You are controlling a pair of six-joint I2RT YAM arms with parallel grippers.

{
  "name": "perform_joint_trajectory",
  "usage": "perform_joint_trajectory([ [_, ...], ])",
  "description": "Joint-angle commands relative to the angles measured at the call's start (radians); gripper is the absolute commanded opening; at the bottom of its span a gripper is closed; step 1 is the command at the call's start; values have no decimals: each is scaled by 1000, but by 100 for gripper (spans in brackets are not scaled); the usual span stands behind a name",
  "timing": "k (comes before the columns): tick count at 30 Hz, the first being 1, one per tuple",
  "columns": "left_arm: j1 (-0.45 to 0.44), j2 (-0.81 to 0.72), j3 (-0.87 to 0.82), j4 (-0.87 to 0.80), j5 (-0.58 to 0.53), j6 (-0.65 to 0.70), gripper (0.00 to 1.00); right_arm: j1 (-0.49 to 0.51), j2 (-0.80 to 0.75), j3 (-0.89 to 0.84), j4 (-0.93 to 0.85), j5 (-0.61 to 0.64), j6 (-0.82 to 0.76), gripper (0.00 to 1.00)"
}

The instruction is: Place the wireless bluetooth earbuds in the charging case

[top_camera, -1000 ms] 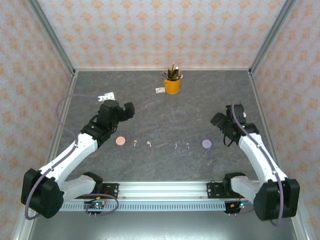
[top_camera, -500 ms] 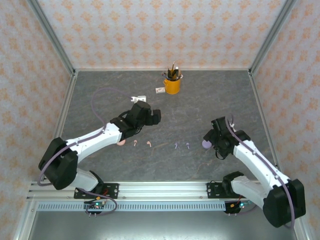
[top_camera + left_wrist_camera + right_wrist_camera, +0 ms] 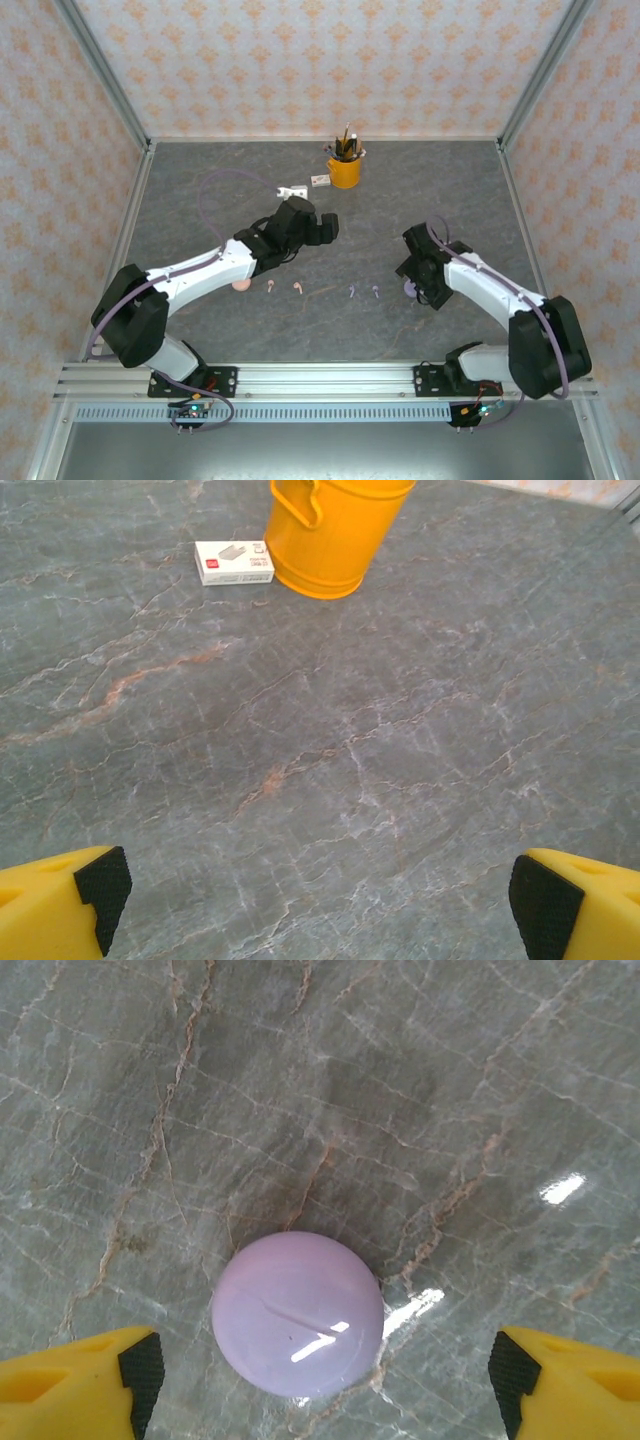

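Right end effector: wide open, round glossy lilac charging case between its fingertips, on grey marbled surface. Left end effector: wide open; yellow cup ahead.

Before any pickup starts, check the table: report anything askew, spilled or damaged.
Nothing stands out. The pink earbuds and lilac earbuds lie in a row between the pink case and lilac case; the yellow cup stands upright, nothing spilled.
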Motion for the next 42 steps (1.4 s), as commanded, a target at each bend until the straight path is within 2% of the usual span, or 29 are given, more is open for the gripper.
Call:
perform_joint_trajectory([
  [1, -12, 2, 34, 19, 16, 2, 100, 7, 43, 28, 33, 16, 19, 86],
  [12, -12, 22, 44, 37, 45, 2, 100, 7, 153, 49, 84, -6, -2, 82],
  [20, -13, 25, 36, 45, 47, 2, 100, 7, 201, 72, 101, -56, -110, 63],
  [25, -13, 18, 22, 47, 46, 2, 100, 7, 248, 108, 74, -86, -214, 57],
  [30, -13, 6, 11, 50, 44, 2, 100, 7, 301, 161, 11, -67, -331, 57],
  [33, -13, 2, 10, 50, 44, 2, 100, 7, 315, 175, -8, -61, -365, 61],
  [37, -13, -2, 6, 50, 43, 2, 100, 7, 313, 176, -9, -67, -355, 70],
  [42, -13, -7, -4, 58, 44, 2, 100, 8, 272, 149, 18, -87, -267, 74],
])
